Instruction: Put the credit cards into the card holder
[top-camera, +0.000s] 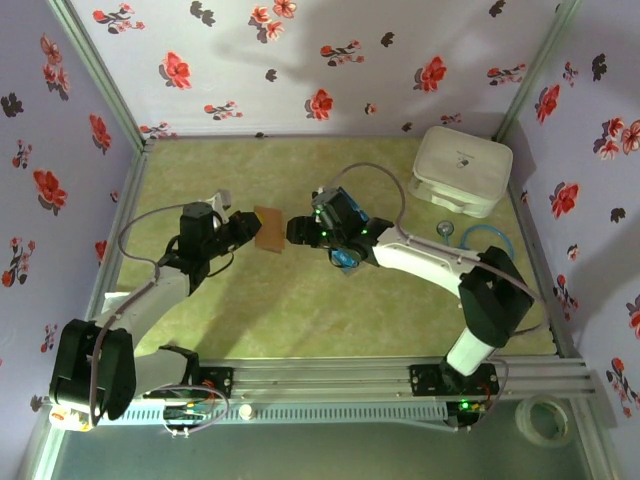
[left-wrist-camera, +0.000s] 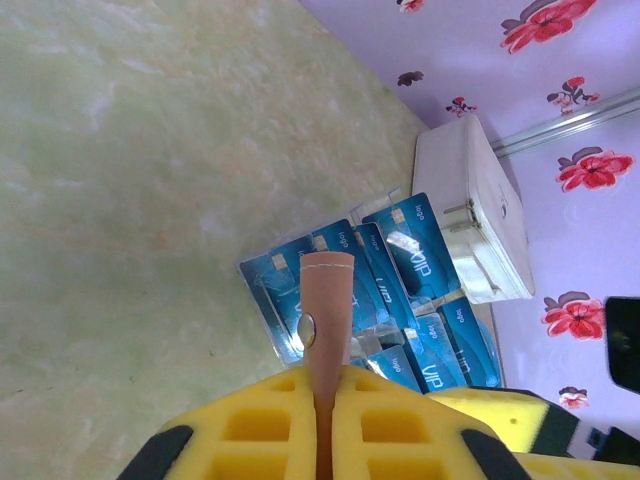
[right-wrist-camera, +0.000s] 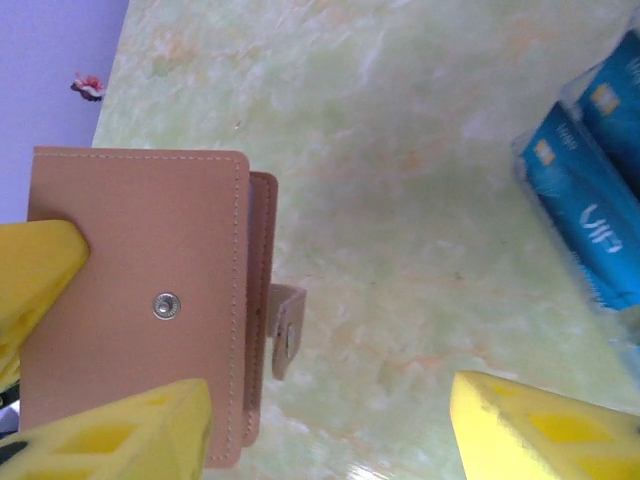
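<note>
Right wrist view's edge across the credit cards (right-wrist-camera: 585, 215); card holder (left-wrist-camera: 327, 310) base buried inside left pincer (left-wrist-camera: 325, 382)

My cell: lilac floral walls, green marbled top.
Walls (top-camera: 300, 60) on the left, far and right sides are pale purple with a red and dark flower print; grey metal posts (top-camera: 95, 70) run up the far corners. Tabletop (top-camera: 300, 320) is yellow-green marbled, evenly lit, with soft shadows on the far wall. Aluminium rail (top-camera: 350, 375) spans the near edge. White rounded box (top-camera: 462, 170) sits far right, tape roll (top-camera: 545, 420) near right.

White arms (top-camera: 425, 257); black joints (top-camera: 495, 300); yellow claw fingers (left-wrist-camera: 262, 428)
</note>
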